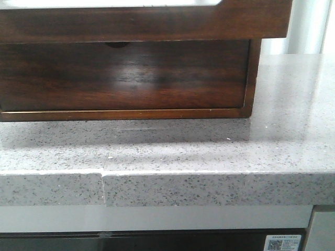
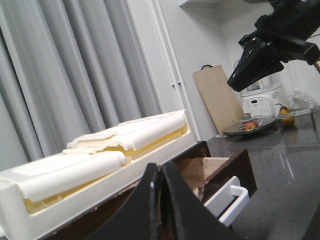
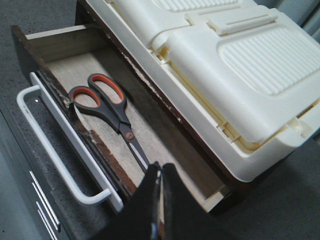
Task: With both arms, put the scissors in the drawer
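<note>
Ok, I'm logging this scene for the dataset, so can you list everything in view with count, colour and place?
scissors: one, orange loops, dark blades, lying flat inside the open drawer
drawer: one, dark brown, pale inside, pulled out of the cabinet
drawer handle: one, white bar, on the drawer front
cabinet: one, dark reddish-brown wood, on the countertop
cream tray: one, ribbed plastic, on top of the cabinet
countertop: one, grey speckled stone
cutting board: one, light wood, leaning on the far wall
plate: one, dark, with fruit, far along the counter
white appliance: one, behind the plate
left hand: shut, empty
right hand: shut, empty, above the drawer
</note>
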`<state>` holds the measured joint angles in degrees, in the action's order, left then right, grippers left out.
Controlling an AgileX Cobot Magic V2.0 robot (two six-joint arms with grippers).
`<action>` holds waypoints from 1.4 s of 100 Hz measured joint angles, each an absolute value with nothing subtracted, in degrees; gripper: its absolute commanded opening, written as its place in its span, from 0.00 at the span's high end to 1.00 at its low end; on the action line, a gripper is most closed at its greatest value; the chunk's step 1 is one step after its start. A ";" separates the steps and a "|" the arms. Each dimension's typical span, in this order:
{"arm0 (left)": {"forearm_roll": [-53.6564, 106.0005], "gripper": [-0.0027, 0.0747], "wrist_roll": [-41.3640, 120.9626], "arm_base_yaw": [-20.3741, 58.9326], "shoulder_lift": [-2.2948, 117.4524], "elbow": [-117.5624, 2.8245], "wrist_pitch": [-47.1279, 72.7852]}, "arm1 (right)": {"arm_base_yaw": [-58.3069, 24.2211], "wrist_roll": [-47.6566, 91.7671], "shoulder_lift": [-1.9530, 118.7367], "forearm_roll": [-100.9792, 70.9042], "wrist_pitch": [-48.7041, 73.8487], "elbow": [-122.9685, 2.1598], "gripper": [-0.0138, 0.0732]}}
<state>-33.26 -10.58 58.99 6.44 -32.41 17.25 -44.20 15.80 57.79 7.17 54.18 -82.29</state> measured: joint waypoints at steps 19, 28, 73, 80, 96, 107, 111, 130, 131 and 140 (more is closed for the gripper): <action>-28.04 0.99 -10.60 58.99 3.99 -27.34 17.69 | -44.20 15.12 49.52 5.67 48.86 -73.08 0.91; -26.35 0.99 -10.60 58.99 3.44 -24.95 17.69 | -44.20 14.92 45.04 5.42 44.61 -67.21 0.91; -20.62 0.99 -10.70 58.99 3.25 -14.73 18.11 | -44.20 14.73 24.35 0.00 25.49 -39.36 0.91; -20.26 0.99 -10.70 58.99 3.25 -13.34 18.23 | -44.20 14.73 22.16 -0.31 23.42 -35.72 0.91; -20.11 0.99 -10.70 58.99 3.25 -10.79 18.36 | -44.20 14.73 19.84 -0.38 21.62 -27.86 0.91; -20.07 0.99 -10.70 58.99 3.25 -9.65 18.48 | -44.20 14.73 19.81 -0.43 21.41 -22.94 0.91; -20.07 0.99 -10.70 58.99 3.25 -9.38 18.48 | -44.20 14.73 19.81 -0.43 21.25 -21.54 0.91; -20.07 0.99 -10.70 58.99 3.25 -9.03 18.48 | -44.20 14.64 19.81 -0.43 19.20 -16.21 0.91; -20.07 0.99 -10.70 58.99 3.25 -9.03 18.48 | -44.20 14.64 19.81 -0.43 19.20 -16.11 0.91; -20.07 0.99 -10.70 58.99 3.25 -9.03 18.48 | -44.20 14.64 19.81 -0.43 18.84 -15.53 0.91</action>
<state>-20.07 -10.70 58.99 3.25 -9.03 18.48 -44.20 14.64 19.81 -0.43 18.84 -15.53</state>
